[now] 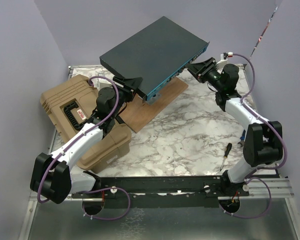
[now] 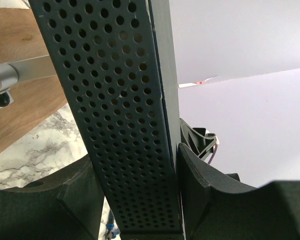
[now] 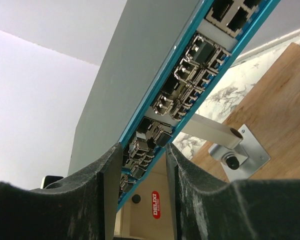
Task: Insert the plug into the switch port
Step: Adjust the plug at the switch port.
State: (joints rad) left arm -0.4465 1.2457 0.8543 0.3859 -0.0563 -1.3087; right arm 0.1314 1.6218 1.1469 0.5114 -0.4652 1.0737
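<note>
from above, the switch [image 1: 150,52] sits raised and tilted over the wooden board [image 1: 162,102], its teal front face towards the near right. the left gripper [image 1: 132,84] clamps its near left end and the right gripper [image 1: 196,65] is part open and empty in front of the right end of the teal face. a tan ribbed case [image 1: 72,107] lies on the left of the marble table [image 1: 190,130], and a screwdriver [image 1: 225,156] lies near the right arm's base.

left wrist: the left gripper [image 2: 135,170] has a finger pressed on either side of the switch [image 2: 115,100], along its perforated side wall. a metal stand [image 2: 20,75] shows over the board.

right wrist: the right gripper [image 3: 142,155] is part open and empty in front of the teal face of the switch [image 3: 120,90] (ports crowded with metal fittings). the stand's bracket [image 3: 235,152] rests on the board.
</note>
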